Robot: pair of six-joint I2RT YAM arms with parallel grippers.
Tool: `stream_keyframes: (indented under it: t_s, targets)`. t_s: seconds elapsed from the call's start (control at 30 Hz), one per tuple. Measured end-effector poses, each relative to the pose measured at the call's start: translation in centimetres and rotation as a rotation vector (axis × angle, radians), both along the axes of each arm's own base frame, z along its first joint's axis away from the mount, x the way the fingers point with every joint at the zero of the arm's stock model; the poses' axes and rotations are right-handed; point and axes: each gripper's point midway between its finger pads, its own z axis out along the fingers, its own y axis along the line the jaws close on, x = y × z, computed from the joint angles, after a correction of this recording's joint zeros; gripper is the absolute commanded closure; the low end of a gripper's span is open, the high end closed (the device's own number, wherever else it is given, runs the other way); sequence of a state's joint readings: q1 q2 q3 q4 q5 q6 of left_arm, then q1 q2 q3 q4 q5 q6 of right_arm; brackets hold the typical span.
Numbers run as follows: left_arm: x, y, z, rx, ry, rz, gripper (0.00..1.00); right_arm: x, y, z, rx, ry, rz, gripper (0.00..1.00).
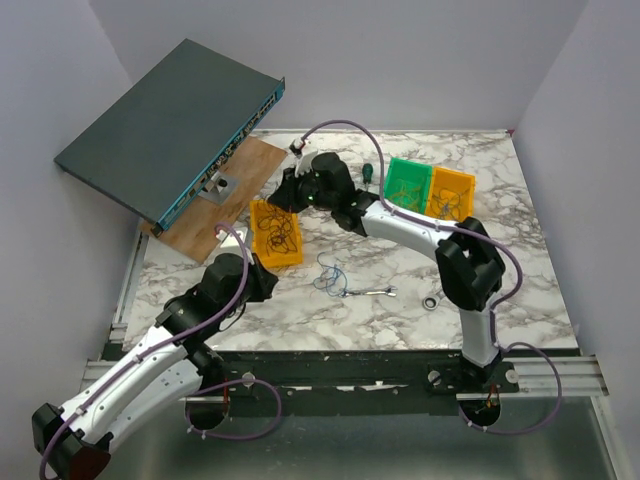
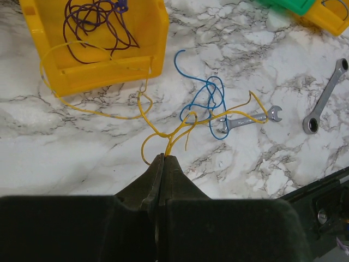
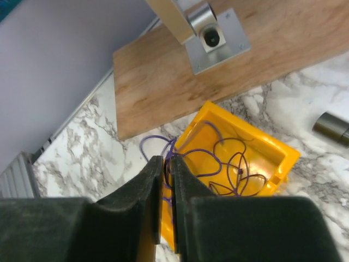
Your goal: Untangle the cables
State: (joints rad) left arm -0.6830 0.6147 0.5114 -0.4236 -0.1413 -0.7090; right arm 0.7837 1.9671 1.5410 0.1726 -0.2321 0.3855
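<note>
The cables lie in several groups. A blue wire (image 2: 210,101) is tangled on the marble beside a small wrench (image 2: 248,117); the blue loops also show in the top view (image 1: 330,275). My left gripper (image 2: 163,156) is shut on the yellow wire's strands, low over the table, and shows in the top view (image 1: 265,286). Dark purple wires (image 3: 240,169) lie in the yellow bin (image 3: 283,158). My right gripper (image 3: 169,161) is slightly open near a purple wire loop at the bin's rim and shows in the top view (image 1: 282,195).
A green bin (image 1: 408,182) and a second yellow bin (image 1: 450,192) stand at the back right. A wood board (image 1: 215,205) carries a tilted network switch (image 1: 170,125) at the back left. A second wrench (image 2: 324,98) with a ring (image 1: 430,301) end lies near the front.
</note>
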Motion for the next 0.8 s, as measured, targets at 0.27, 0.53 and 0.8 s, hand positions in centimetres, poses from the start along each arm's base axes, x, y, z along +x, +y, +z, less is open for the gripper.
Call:
stream_keyframes:
  t_s: [0.27, 0.53, 0.8]
  targets:
    - [-0.4, 0.5, -0.3, 0.017, 0.014, 0.005, 1.0, 0.8, 0.3, -4.3, -0.071, 0.064, -0.033, 0.19]
    - [0.6, 0.2, 2.9, 0.007, -0.028, 0.016, 1.0, -3.3, -5.8, 2.3, -0.037, -0.036, -0.095, 0.1]
    - [2.5, -0.7, 8.3, -0.033, -0.107, 0.031, 1.0, -10.4, -13.7, -0.5, -0.07, -0.037, -0.115, 0.08]
